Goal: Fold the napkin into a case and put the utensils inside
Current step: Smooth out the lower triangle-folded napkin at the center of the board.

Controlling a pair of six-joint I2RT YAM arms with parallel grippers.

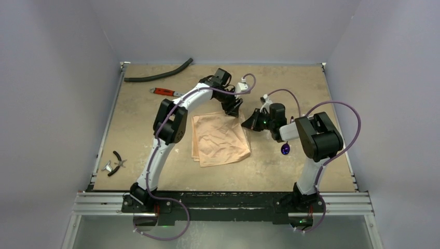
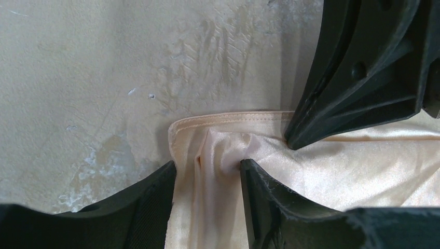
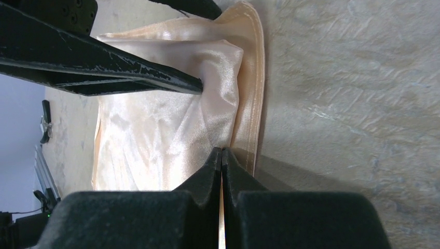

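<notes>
black hose (image 1: 160, 76), red wrench (image 1: 165, 92), pliers (image 1: 119, 161)

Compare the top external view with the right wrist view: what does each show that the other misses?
Only top external: the whole napkin, the purple spoon, the wrench and the hose. Only right wrist: the right hand shut on the napkin's hemmed edge, stitching visible. Both: the napkin's far right corner, with the left hand close beside the right.
</notes>
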